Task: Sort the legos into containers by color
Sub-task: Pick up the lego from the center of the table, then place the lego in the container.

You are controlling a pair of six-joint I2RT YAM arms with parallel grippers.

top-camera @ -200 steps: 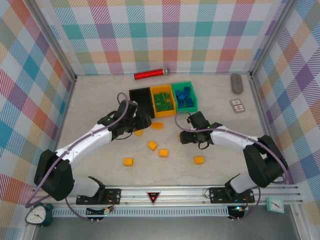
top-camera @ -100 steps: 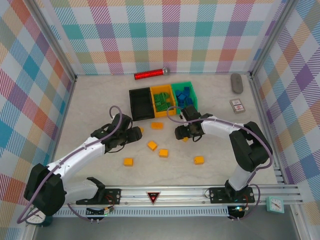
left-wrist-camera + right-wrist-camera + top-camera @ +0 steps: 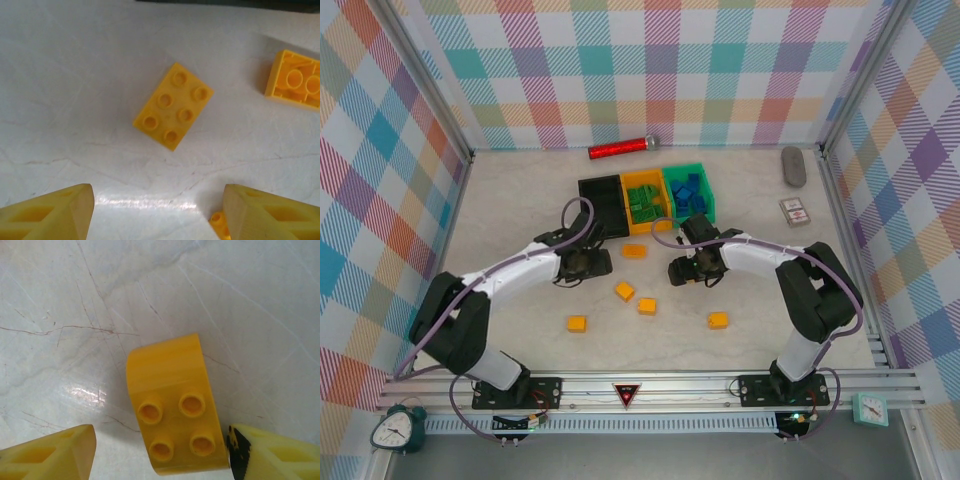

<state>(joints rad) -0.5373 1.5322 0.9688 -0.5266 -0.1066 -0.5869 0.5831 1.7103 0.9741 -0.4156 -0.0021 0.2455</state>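
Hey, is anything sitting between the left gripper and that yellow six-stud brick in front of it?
Nothing visible does. The left gripper is open, and just bare table lies between its fingers and the yellow six-stud brick. A second yellow brick lies off to one side, apart from it.

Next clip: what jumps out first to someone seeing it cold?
At the far side of the table, the orange-yellow bin holds green legos and the green bin beside it holds blue ones. Nearer, yellow bricks lie loose, and the right tool straddles a yellow brick, jaws open.
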